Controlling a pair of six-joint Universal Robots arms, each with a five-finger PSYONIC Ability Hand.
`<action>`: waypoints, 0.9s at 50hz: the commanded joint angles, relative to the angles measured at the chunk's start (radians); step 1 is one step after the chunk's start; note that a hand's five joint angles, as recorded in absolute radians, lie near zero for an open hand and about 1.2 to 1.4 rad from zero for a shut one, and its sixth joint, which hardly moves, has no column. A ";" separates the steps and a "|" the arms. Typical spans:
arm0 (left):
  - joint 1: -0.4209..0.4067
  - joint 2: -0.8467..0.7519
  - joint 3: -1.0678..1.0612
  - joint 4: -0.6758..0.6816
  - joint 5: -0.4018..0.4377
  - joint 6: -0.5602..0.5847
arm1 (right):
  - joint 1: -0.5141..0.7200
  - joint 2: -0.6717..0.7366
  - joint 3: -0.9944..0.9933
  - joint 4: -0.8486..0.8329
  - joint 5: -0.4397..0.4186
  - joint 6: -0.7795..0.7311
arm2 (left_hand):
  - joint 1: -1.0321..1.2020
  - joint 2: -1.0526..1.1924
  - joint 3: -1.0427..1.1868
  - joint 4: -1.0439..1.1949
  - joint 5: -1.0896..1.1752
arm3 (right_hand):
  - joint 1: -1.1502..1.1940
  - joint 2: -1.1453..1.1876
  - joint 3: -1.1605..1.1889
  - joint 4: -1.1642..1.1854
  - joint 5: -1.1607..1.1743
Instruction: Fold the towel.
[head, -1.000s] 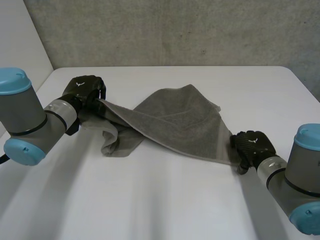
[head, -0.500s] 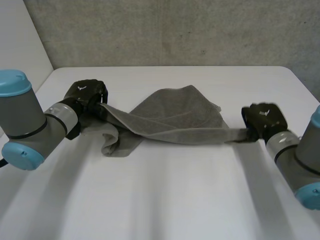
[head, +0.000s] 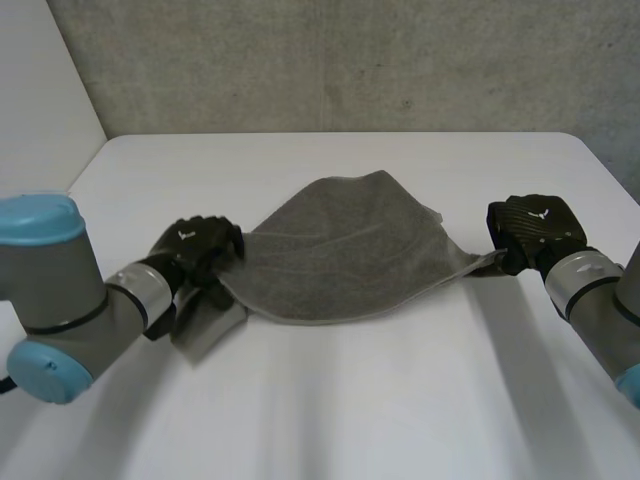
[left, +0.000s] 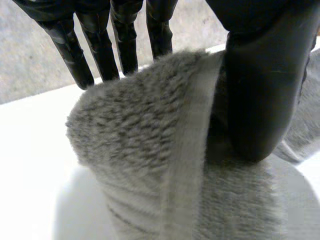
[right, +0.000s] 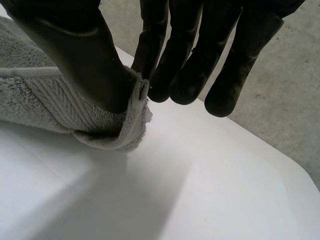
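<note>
Releasing the left end of the towel (head: 340, 260) in the left hand (head: 200, 250), opening thumb and fingers around a thick bunch of pile, leaving a loose flap drooping beneath onto the table (head: 350, 400). Stretching the cloth across the middle of the table, seemingly pulling out slack and opening it flat ahead of any fold. Nipping the opposite corner in the right hand (head: 535, 232), pressing the hem with the thumb against the fingertips (right: 159, 75), probably guarding against slip under tension. Compared with a second ago: drawing the left hand nearer and lower, carrying the right hand farther back and outward, turning a slanted, crumpled drape into a nearly level span.
</note>
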 joint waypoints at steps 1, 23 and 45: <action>-0.003 -0.055 -0.002 0.034 -0.009 -0.001 | -0.035 -0.054 0.009 0.053 -0.073 0.008 | -0.033 -0.043 -0.050 -0.050 -0.014 | 0.029 0.066 0.071 0.062 0.303; 0.011 0.101 -0.014 0.048 -0.131 0.001 | -0.239 -0.324 -0.017 0.196 -0.267 0.103 | 0.251 0.241 0.235 0.235 0.271 | 0.029 0.066 0.071 0.062 0.303; 0.021 0.199 0.356 -0.243 0.040 -0.001 | -0.195 -0.097 -0.679 0.648 -0.322 0.097 | 0.988 0.978 0.971 0.972 1.007 | 0.029 0.066 0.071 0.062 0.303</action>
